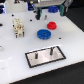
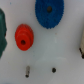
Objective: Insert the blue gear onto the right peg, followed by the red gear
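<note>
The blue gear (image 1: pixel 44 34) lies flat on the white table, and it also shows in the wrist view (image 2: pixel 49 12). The smaller red gear (image 1: pixel 52 25) lies just beyond it, apart from it, and also shows in the wrist view (image 2: pixel 23 37). The grey black-edged plate (image 1: pixel 44 59) lies nearer the camera, with the right peg (image 1: pixel 50 50) and the other pin (image 1: pixel 36 56) upright and bare. My gripper (image 1: pixel 50 11) hangs at the far side, above and beyond the gears, holding nothing that I can see. It is blurred, but the jaws stand open. The plate is out of the wrist view.
A beige blocky object (image 1: pixel 18 27) stands at the exterior view's left and shows at the wrist view's edge (image 2: pixel 81 50). A dark green shape (image 2: pixel 2 30) is at the opposite edge. Two small dark marks (image 2: pixel 27 70) (image 2: pixel 53 69) sit on the white surface.
</note>
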Controlling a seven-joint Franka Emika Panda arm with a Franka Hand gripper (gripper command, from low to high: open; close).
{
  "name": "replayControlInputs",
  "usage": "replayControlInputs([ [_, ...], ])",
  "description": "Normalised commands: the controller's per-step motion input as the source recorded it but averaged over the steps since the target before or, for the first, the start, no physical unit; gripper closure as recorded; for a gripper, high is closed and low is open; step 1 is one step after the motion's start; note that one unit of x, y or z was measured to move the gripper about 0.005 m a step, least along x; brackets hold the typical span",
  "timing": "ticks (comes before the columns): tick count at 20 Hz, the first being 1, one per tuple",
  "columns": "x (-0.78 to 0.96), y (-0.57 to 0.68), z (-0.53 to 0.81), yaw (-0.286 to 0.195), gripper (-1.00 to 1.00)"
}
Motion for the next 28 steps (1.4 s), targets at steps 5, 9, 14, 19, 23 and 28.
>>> replayControlInputs([
  [5,-0.19,0.04,-0.52,0.000,-1.00],
  [9,-0.22,0.03,-0.53,0.000,-1.00],
  [14,-0.17,-0.01,-0.48,0.000,-1.00],
  [19,-0.16,-0.01,-0.39,0.000,-1.00],
  [23,-0.26,-0.02,-0.20,0.000,-1.00],
  [28,-0.17,0.02,0.00,0.000,-1.00],
])
